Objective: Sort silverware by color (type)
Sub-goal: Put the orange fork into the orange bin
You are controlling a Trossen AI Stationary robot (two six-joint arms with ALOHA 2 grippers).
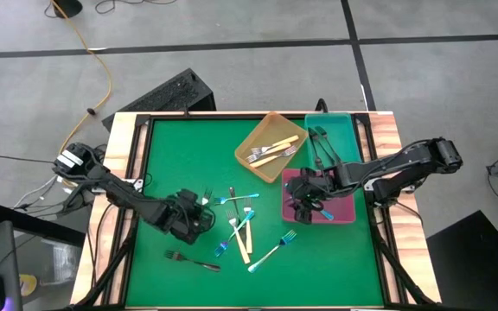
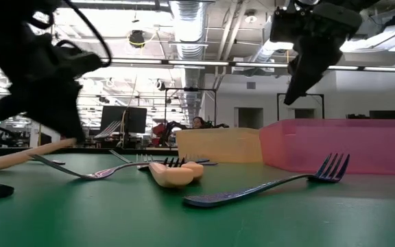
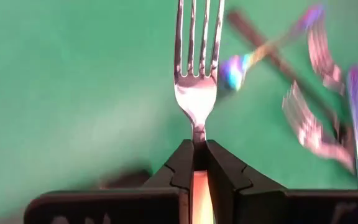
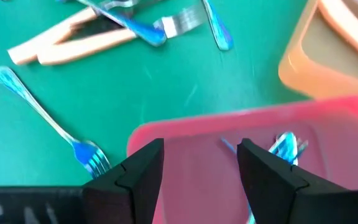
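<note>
A cream-handled fork (image 3: 197, 93) sat pinched at its neck in the clenched left gripper (image 3: 197, 163), tines pointing away over the green mat (image 1: 180, 164), left of centre in the high view. Just right of it lay a loose cluster of cream and blue forks (image 1: 240, 226); a black fork (image 1: 191, 259) lay at lower left. Three cream forks rested in the orange tray (image 1: 271, 147) at upper centre. The right gripper (image 4: 200, 163) hung with fingers spread, grasping nothing, over the pink tray (image 1: 318, 196), where a blue fork (image 4: 284, 148) lay.
</note>
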